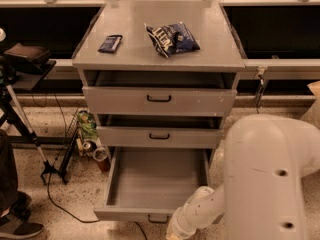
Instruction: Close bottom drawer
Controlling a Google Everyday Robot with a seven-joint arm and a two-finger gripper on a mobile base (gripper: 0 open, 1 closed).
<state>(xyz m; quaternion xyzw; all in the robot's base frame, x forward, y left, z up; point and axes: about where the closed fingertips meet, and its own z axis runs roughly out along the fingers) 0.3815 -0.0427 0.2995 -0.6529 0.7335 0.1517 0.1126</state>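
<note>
Camera view: the grey cabinet (135,56) fills the middle of my picture, and the bottom drawer (150,181) is pulled far out toward 6 o'clock, its shallow tray bare and its low front panel near the lower edge with the small black handle (158,218) just showing. Above it the middle drawer (160,137) and the top drawer (159,101) each sit a little ajar. On the cabinet top a blue chip bag (172,38) lies at 12 o'clock, with a small dark packet (110,43) to its 9 o'clock, apart from it. My white arm (265,179) bulks in at 4 o'clock and reaches down beside the drawer's front right corner. The gripper is cut off below the frame at 6 o'clock, so I cannot tell its state.
</note>
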